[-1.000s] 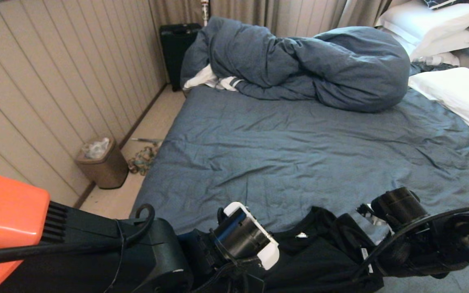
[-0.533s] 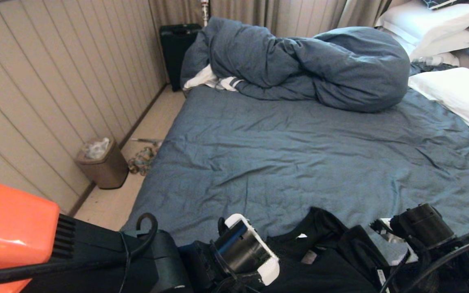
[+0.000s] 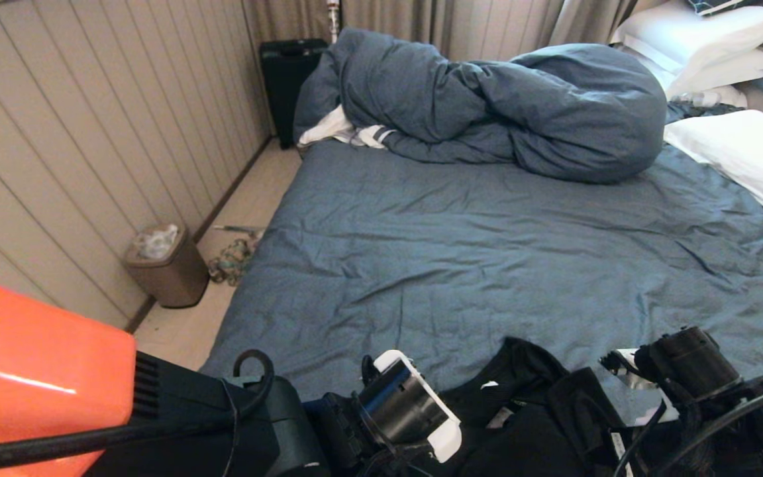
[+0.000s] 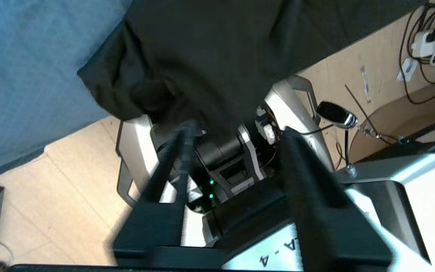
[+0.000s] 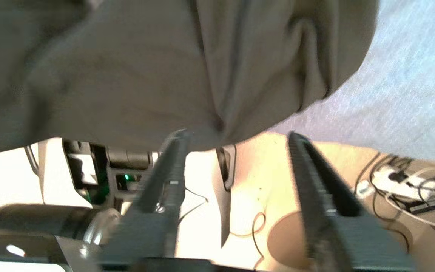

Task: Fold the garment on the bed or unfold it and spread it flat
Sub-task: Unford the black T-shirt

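While both arms reached low over the bed's (image 3: 474, 265) near edge, the garment (image 3: 520, 411) lay bunched there, its hem hanging off toward the floor. Left hand (image 4: 236, 139): fingers parted, empty, cloth just beyond the tips. Right hand (image 5: 236, 138): fingers likewise apart, gripping nothing. Duvet (image 3: 487, 99) heaped at far side.

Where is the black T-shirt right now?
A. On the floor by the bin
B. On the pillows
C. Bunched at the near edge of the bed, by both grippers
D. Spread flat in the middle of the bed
C: the black T-shirt lies bunched at the near edge of the bed, with the left gripper and right gripper open beside its hanging cloth.
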